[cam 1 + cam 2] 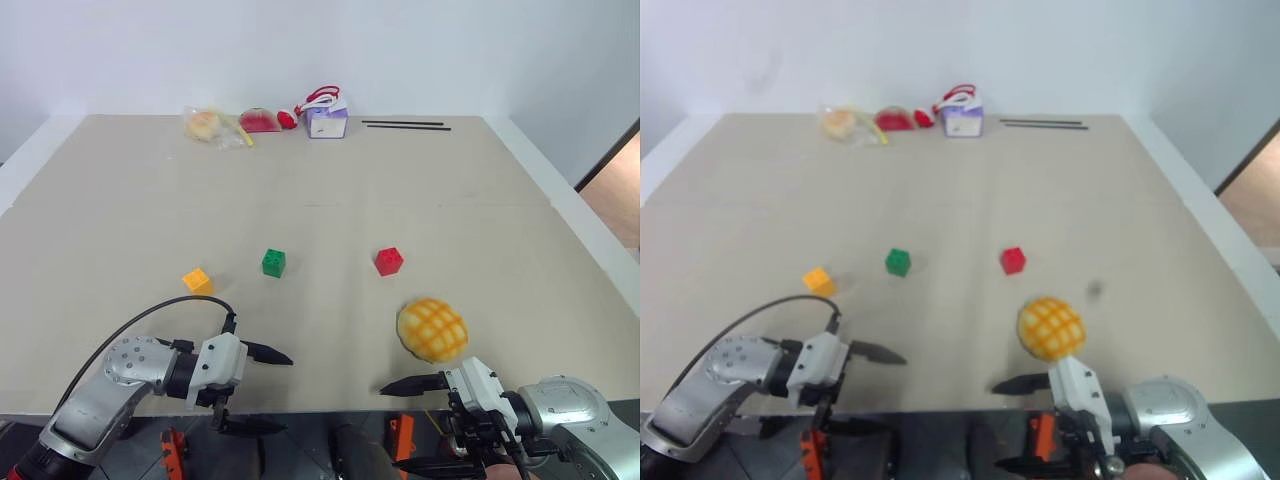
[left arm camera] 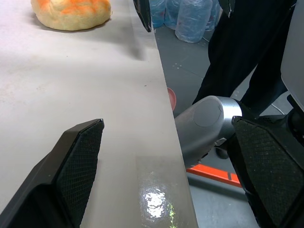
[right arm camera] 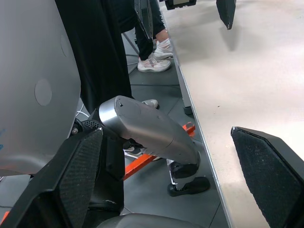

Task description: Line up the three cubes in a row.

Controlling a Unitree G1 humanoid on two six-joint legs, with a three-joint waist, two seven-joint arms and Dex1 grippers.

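Note:
Three cubes stand apart in a loose row across the middle of the tan table (image 1: 320,200): a yellow-orange cube (image 1: 198,281) at left and slightly nearer, a green cube (image 1: 273,263) in the middle, a red cube (image 1: 388,261) at right. My left gripper (image 1: 285,392) is open at the table's front edge, below the yellow-orange cube, pointing right. My right gripper (image 1: 392,428) is open at the same edge, pointing left toward it. On both, one finger is over the tabletop and the other below the edge. Neither holds anything.
A round yellow crosshatched bun (image 1: 432,329) lies just beyond my right gripper, near the red cube. Along the far edge sit a bagged bun (image 1: 205,125), a red item (image 1: 260,120), a purple-white box (image 1: 327,122) and black sticks (image 1: 405,125). A person's shoes (image 3: 154,52) stand beside the table.

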